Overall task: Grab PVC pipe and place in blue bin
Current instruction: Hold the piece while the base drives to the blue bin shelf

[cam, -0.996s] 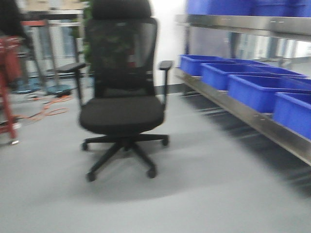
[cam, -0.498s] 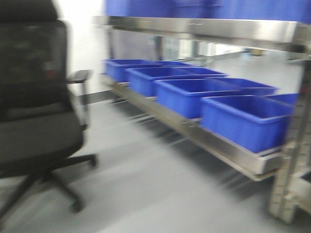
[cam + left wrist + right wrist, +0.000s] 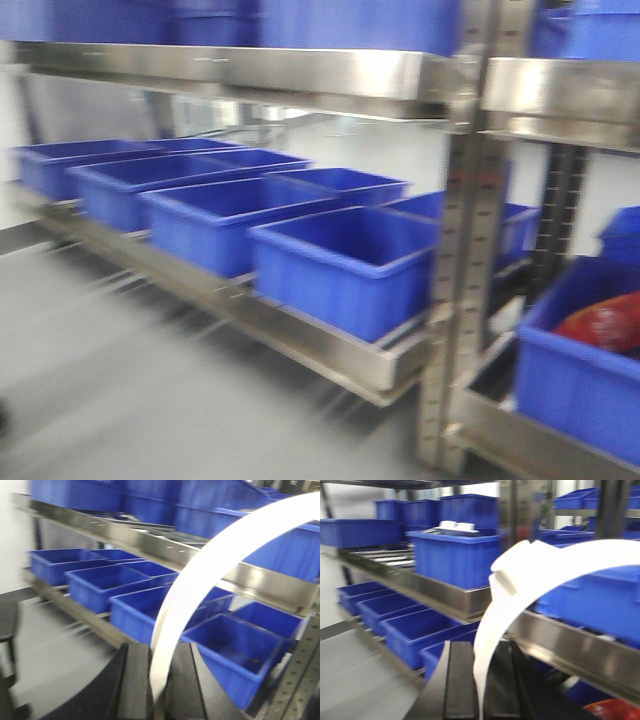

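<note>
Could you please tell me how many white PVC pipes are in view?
2. One PVC pipe is clamped in the left tool; a second PVC pipe is clamped in the right tool. More could be hidden.

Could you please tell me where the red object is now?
Front view, far right: the red object lies inside the blue bin, just right of the steel upright.

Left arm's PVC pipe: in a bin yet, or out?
Out: the PVC pipe is clamped in the left gripper, with the blue bins beyond it.
</note>
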`<state>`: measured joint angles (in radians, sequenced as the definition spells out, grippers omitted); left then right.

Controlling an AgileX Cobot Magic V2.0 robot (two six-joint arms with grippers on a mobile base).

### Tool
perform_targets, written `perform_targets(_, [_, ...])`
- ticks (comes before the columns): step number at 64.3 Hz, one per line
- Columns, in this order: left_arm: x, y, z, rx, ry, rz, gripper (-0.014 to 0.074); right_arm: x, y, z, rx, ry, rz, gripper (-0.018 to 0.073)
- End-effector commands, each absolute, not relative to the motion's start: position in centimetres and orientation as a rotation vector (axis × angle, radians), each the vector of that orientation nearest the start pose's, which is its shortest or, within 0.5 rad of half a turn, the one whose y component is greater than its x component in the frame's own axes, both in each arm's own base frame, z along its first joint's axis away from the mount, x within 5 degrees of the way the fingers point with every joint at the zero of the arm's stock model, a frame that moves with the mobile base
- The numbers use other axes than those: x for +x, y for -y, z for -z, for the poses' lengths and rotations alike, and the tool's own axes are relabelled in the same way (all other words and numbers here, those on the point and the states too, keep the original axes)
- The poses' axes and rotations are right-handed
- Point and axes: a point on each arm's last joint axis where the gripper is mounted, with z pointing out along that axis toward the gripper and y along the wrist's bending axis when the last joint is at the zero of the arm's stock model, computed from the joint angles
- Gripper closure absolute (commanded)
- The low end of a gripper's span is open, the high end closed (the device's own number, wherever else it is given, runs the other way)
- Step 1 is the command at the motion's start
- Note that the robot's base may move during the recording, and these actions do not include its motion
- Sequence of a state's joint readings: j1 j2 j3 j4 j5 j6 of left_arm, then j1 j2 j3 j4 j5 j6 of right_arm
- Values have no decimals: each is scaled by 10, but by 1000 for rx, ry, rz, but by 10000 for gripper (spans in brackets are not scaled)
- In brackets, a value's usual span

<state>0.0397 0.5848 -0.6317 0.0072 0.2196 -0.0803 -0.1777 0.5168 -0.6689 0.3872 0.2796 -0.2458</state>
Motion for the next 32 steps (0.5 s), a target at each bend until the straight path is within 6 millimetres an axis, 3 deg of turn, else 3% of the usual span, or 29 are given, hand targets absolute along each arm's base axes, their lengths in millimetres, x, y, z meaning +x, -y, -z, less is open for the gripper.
perform_targets(1, [121, -5, -362, -101, -1622, 32, 707, 101, 9, -380, 158, -1549, -31, 711])
perform_targets(32, [121, -5, -362, -101, -1622, 32, 707, 101, 9, -380, 158, -1549, -31, 711])
